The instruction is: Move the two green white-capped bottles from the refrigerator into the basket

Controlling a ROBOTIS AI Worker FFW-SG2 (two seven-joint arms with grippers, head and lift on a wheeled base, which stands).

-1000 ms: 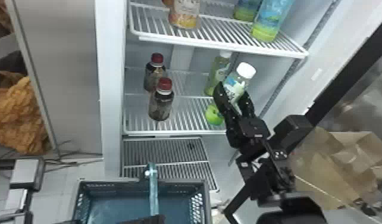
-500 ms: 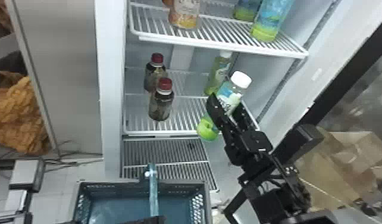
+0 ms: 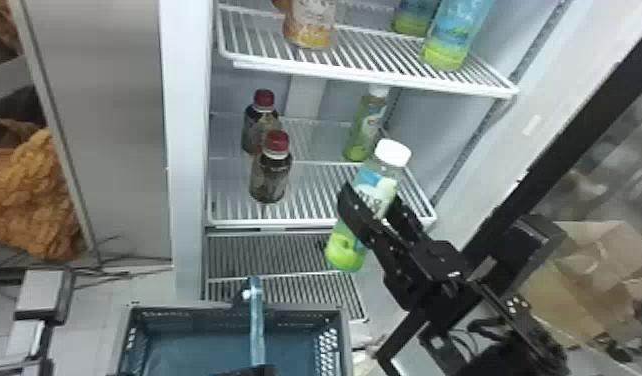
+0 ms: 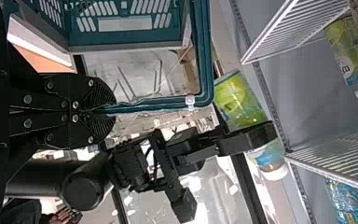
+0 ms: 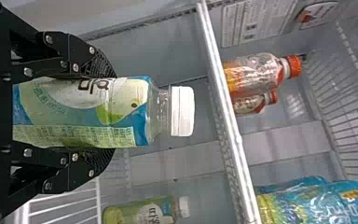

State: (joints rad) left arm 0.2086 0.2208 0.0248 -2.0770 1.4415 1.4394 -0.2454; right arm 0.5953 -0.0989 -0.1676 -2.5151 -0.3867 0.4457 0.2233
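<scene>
Right fingers hug one green bottle for carrying, left fingers pinch the basket handle; next, lower it in.

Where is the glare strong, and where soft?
Left wrist view: strong white glare beside the door frame; right wrist view: highlights on the orange-capped bottle and the shelf's rail; head view: soft pale haze on the door glass.
</scene>
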